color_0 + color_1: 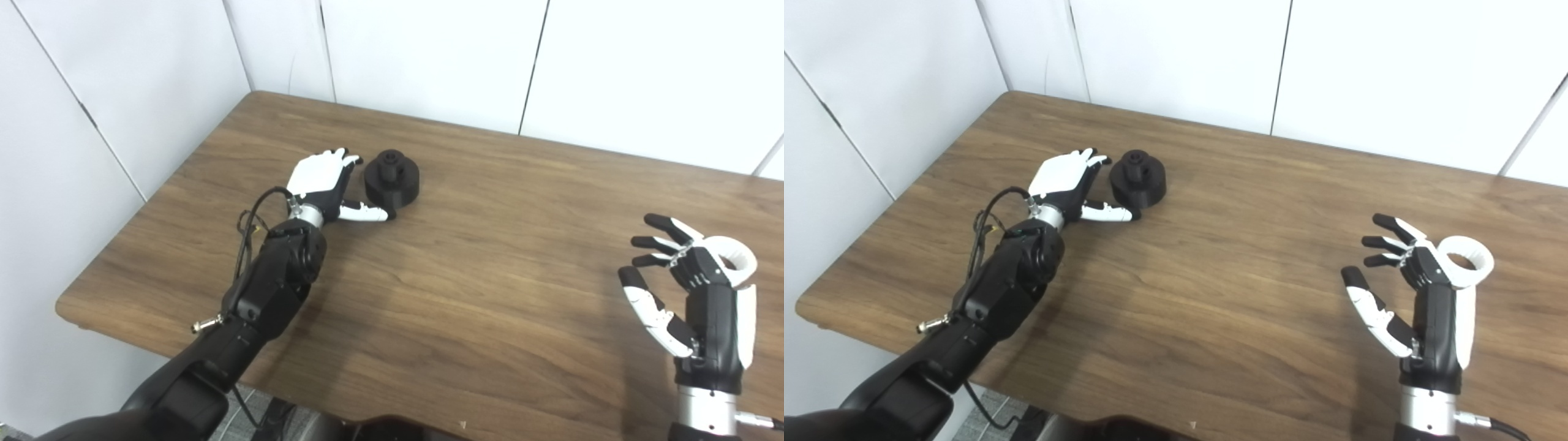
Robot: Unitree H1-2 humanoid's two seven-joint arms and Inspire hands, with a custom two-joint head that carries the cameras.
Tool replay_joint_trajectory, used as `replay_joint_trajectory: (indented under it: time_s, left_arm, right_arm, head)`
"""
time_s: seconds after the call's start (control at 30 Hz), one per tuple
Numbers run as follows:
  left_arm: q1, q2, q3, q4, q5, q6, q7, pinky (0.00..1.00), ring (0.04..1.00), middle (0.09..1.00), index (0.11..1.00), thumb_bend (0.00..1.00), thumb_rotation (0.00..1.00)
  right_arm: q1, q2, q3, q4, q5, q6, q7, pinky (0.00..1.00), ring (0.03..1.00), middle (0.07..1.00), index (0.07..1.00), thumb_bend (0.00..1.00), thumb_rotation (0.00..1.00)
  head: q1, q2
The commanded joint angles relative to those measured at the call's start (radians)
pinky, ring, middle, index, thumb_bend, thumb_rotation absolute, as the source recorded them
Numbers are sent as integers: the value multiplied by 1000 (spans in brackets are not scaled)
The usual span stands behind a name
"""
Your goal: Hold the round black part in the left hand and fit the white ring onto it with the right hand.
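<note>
Our table (490, 294) bears the round black part (392, 177) near its far left corner; our left hand (323, 184) cups beside it, fingers spread, ready to grasp. Our right hand (1421, 294) hangs empty and spread near the right edge, the white ring (1465, 261) lying just behind it.

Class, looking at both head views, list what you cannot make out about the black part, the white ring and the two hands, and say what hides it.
1. White ring: its near side is hidden behind the right hand in both views, so whether it lies on the table is unclear.
2. Black part: its left flank is covered by the left hand; contact is unclear.
3. Right forearm: cut off by the bottom edge.
</note>
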Motion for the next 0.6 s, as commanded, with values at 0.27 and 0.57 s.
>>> replay_joint_trajectory:
  time_s: [0.27, 0.57]
  left_arm:
    - [-60, 11, -9, -10, -22, -6, 24, 1000, 1000, 1000, 894, 1000, 668]
    - [-67, -2, -12, 7, -46, -27, 46, 1000, 1000, 1000, 885, 1000, 648]
  right_arm:
    - [103, 11, 5, 64, -31, -5, -3, 521, 654, 772, 736, 551, 391]
    - [105, 16, 5, 64, -39, -12, -6, 519, 654, 773, 733, 559, 403]
  head:
    - [-5, 3]
    - [-15, 6]
